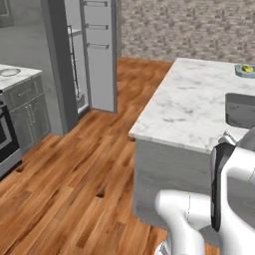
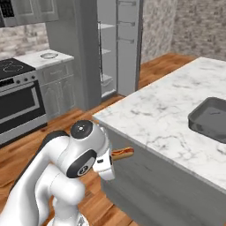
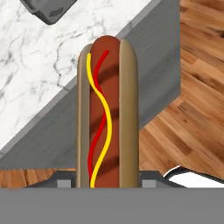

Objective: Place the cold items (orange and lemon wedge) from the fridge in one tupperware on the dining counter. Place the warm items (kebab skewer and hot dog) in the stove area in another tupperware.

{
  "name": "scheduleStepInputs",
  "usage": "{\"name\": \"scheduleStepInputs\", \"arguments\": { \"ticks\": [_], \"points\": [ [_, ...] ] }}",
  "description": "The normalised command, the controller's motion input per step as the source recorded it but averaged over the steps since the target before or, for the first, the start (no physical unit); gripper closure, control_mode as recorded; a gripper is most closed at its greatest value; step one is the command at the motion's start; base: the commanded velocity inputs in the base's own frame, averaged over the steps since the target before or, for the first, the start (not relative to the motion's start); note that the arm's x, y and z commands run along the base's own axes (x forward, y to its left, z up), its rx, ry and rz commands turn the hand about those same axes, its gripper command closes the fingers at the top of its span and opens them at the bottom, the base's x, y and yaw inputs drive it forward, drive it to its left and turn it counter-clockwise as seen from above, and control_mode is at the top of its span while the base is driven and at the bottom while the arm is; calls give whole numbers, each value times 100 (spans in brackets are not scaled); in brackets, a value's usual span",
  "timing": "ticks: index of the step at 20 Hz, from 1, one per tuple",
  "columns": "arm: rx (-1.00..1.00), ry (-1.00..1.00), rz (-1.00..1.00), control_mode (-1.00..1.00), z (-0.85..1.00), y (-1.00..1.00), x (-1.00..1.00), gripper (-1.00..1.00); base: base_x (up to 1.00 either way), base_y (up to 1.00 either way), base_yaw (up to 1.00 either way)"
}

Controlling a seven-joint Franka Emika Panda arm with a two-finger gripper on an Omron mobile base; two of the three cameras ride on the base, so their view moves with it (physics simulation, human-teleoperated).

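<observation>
My gripper is shut on the hot dog, a sausage in a tan bun with red and yellow stripes. In the hand view the hot dog stands up from the gripper. I hold it in the air beside the grey side of the dining counter, higher than its marble top. The dark grey tupperware rests on that top, away from my hand; its corner shows in the hand view. A pale teal container with a small yellow piece in it sits at the counter's far end. The fridge stands open.
The stove with its dark oven door is at the left, and a round grey plate lies on the wall counter beside it. Wood floor stretches between the stove side and the dining counter.
</observation>
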Motion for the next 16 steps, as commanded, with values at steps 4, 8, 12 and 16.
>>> {"name": "scheduleStepInputs", "arguments": {
  "ticks": [4,8,12,16],
  "points": [
    [0,0,0,100,0,0,0,100,-2,-100,-9],
    [0,0,0,100,0,0,0,100,1,-100,-5],
    [0,0,0,100,0,0,0,100,13,-100,-3],
    [0,0,0,100,0,0,0,100,15,-100,-1]
  ]
}}
